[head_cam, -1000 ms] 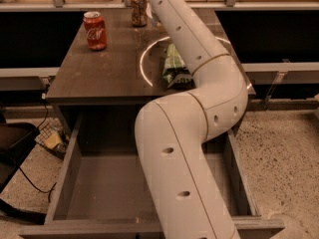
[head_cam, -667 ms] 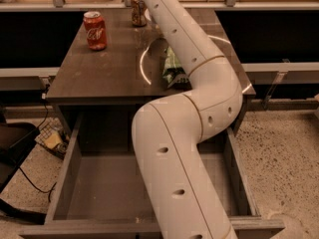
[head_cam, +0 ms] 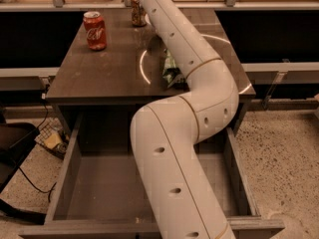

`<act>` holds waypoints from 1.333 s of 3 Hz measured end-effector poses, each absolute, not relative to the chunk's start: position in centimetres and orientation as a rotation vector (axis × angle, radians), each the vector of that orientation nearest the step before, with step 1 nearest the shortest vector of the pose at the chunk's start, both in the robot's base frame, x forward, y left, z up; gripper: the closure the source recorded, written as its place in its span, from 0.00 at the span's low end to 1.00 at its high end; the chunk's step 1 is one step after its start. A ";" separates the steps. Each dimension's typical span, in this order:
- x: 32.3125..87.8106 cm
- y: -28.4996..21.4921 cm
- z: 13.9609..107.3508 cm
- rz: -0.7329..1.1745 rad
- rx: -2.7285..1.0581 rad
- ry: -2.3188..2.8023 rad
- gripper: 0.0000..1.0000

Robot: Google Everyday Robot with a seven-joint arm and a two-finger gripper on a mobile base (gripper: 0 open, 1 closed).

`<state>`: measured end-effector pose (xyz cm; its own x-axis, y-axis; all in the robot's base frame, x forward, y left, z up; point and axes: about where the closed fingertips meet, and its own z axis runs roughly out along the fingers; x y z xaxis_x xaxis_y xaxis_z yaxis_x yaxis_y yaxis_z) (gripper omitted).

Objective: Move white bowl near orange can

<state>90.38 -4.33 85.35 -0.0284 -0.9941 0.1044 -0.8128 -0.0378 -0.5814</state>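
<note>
The orange can point(head_cam: 137, 12) stands at the far edge of the dark table point(head_cam: 99, 73), with my arm point(head_cam: 189, 63) passing just to its right and covering part of it. The arm reaches over the table and leaves the picture at the top, and my gripper is mostly hidden behind it, over the table. Only a sliver of the white bowl shows, between the orange can and the arm. A thin pale arc point(head_cam: 142, 66) lies on the tabletop beside the arm.
A red cola can point(head_cam: 94, 30) stands at the table's far left. A green snack bag point(head_cam: 171, 72) lies mid-table against the arm. An open grey drawer point(head_cam: 99, 183) sticks out below the table's front edge. Cables and a basket point(head_cam: 50, 138) lie on the floor at left.
The upper part of my arm has swung a little to the left, closer to the orange can. The cans and the snack bag have not moved.
</note>
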 end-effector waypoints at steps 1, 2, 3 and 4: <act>90.5 -4.3 85.0 -0.719 -1.910 1.897 0.59; 90.6 -4.3 84.4 -0.717 -1.915 1.899 0.27; 90.7 -4.2 84.0 -0.716 -1.918 1.900 0.05; 90.7 -4.2 84.4 -0.716 -1.918 1.900 0.00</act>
